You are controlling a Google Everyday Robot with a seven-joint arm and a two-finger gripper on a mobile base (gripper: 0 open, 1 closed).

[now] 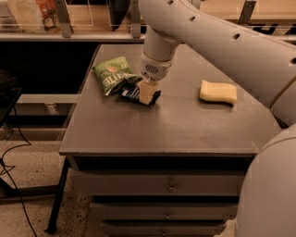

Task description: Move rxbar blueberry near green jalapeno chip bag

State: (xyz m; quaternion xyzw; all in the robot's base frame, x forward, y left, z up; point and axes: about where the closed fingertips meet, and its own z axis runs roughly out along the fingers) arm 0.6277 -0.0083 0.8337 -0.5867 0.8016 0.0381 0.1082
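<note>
Gripper jaws over rxbar blueberry (pixel 128 92) mid-length, low over counter (pixel 185 125); bar's long axis pointing left toward green jalapeno chip bag (pixel 111 74), ends touching.

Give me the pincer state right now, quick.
The pincer is down on the rxbar blueberry, right beside the green jalapeno chip bag; open or closed cannot be told.

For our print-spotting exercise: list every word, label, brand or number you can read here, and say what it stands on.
No text here can be quoted.
green jalapeno chip bag: white lettering, too blurred to read.
rxbar blueberry: white print, too small, partly hidden under the gripper that is down on it.
orange packet behind the table: unreadable.
</note>
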